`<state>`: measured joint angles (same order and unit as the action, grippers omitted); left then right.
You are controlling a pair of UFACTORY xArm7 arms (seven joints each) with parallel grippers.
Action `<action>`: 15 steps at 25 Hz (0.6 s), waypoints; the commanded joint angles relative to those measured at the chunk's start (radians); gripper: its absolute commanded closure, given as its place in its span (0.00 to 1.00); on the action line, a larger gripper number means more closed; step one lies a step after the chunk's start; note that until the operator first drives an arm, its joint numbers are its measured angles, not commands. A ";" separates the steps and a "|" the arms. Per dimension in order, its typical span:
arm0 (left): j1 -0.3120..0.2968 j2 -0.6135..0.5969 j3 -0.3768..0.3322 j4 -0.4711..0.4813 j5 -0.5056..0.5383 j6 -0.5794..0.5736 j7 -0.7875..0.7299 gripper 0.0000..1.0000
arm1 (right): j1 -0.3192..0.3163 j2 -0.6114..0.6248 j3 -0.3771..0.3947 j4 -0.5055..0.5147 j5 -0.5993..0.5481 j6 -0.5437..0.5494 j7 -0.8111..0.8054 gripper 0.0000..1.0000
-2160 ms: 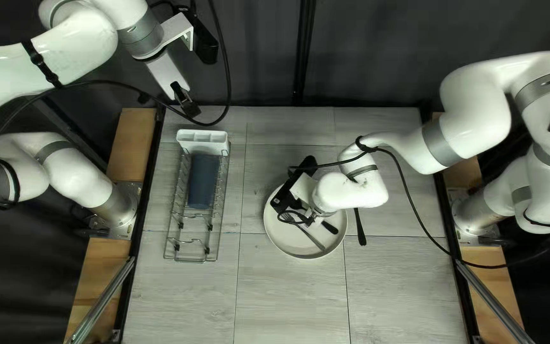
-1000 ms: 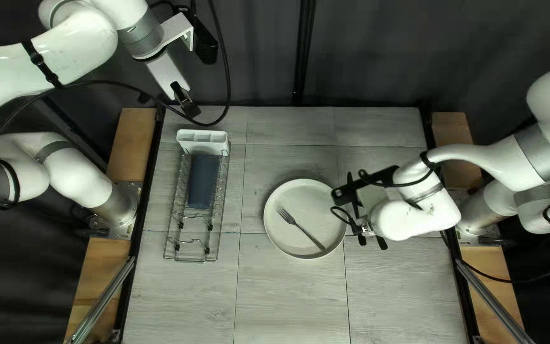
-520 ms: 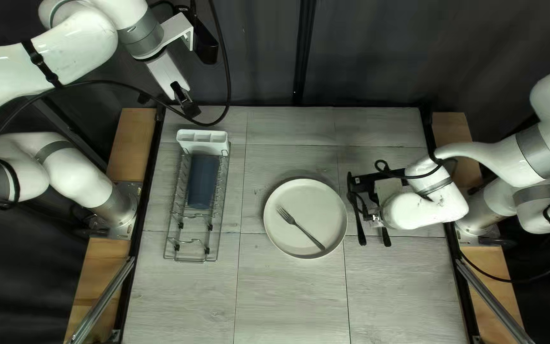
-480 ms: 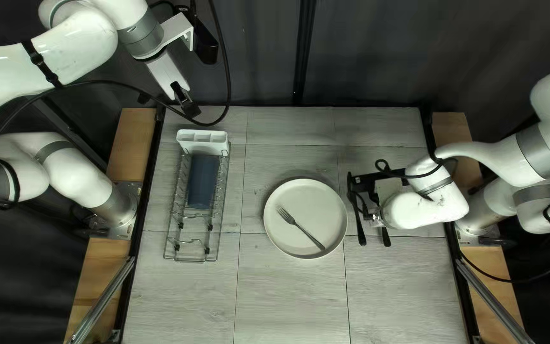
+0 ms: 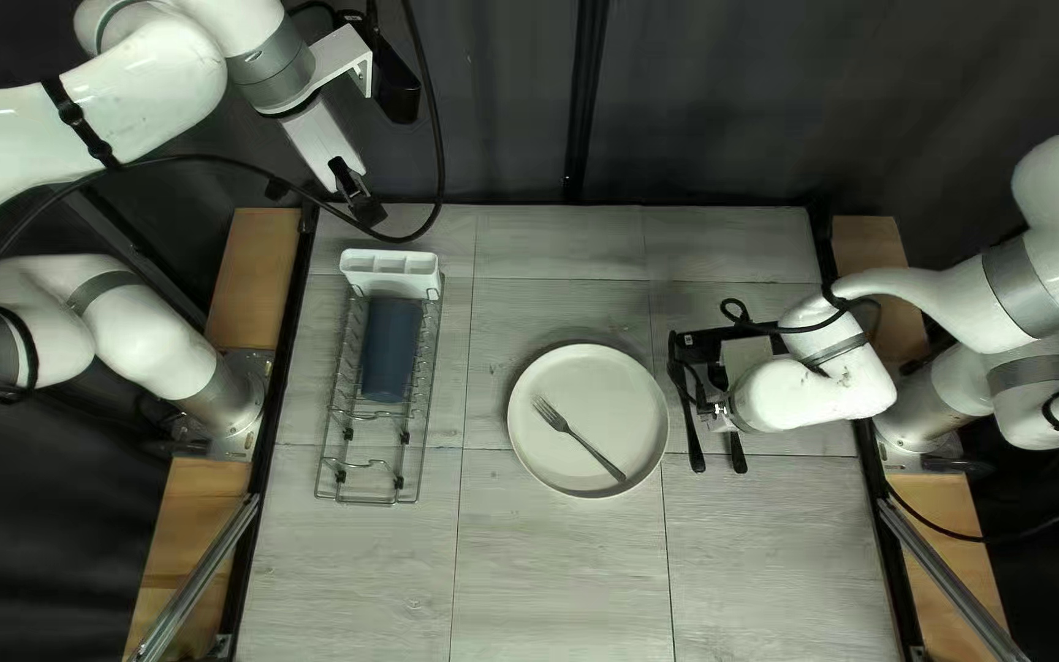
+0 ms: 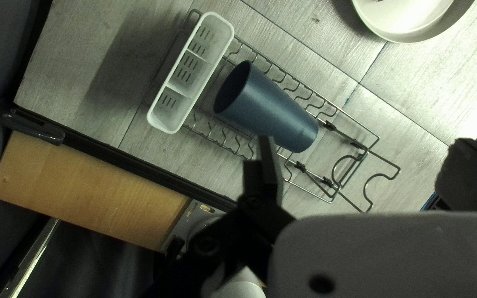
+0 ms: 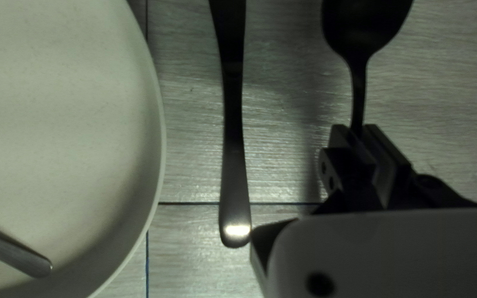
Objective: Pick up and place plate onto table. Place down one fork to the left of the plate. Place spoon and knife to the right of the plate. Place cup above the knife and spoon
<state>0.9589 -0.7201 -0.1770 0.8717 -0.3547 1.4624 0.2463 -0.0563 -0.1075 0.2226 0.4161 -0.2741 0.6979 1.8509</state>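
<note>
One off-white round plate (image 5: pixel 640 392) sits near the middle of the grey wood-patterned surface (image 5: pixel 566 564), with a metal fork (image 5: pixel 597 457) lying inside it at a slant. The fork's tines point toward the table's far left, its handle toward the near right. To the right of the plate, apart from its rim, a slim black knife (image 5: pixel 696 456) lies on the surface, its handle end toward the near edge.

Farther right, the right tool (image 5: pixel 723 414) is closed on a black spoon (image 5: pixel 738 456). In the right wrist view its two fingers pinch the spoon's narrow handle from both sides, with the bowl reaching out ahead of them. The spoon runs roughly alongside the knife, the two apart; I can't tell whether it touches the surface.

At the left stands a grey wire rack (image 5: pixel 364 500) with a white three-compartment plastic holder (image 5: pixel 390 262) at its far end. A tall dark blue cup (image 5: pixel 391 350) lies on its side in the rack, mouth toward the holder. The left tool (image 5: pixel 356 190) hangs beyond the rack, fingers spread wide, holding nothing.
</note>
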 commanded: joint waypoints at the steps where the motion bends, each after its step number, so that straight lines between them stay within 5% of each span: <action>1: 0.000 0.000 0.000 0.000 0.000 0.000 0.000 0.00 | -0.009 0.016 -0.009 -0.012 -0.008 -0.033 -0.006 0.69; 2: 0.000 0.000 0.000 0.000 0.000 0.000 0.000 0.00 | -0.010 0.018 -0.010 -0.013 -0.008 -0.037 -0.008 0.06; 3: 0.000 0.000 0.000 0.000 0.000 0.000 0.000 0.00 | -0.011 0.013 -0.012 -0.014 -0.009 -0.038 -0.011 0.00; 7: 0.000 0.000 0.000 0.000 0.000 0.000 0.000 0.00 | 0.000 -0.042 -0.007 -0.010 0.009 0.008 -0.029 0.00; 12: 0.000 0.000 0.000 0.000 0.000 0.000 0.000 0.00 | 0.039 -0.068 0.025 0.130 -0.009 0.151 -0.119 0.00; 15: 0.000 0.000 0.000 0.000 0.000 0.000 0.000 0.00 | 0.056 -0.046 0.038 0.193 -0.046 0.140 -0.207 0.00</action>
<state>0.9589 -0.7201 -0.1770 0.8717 -0.3547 1.4624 0.2463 -0.0194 -0.1711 0.2452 0.5453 -0.2848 0.8344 1.7240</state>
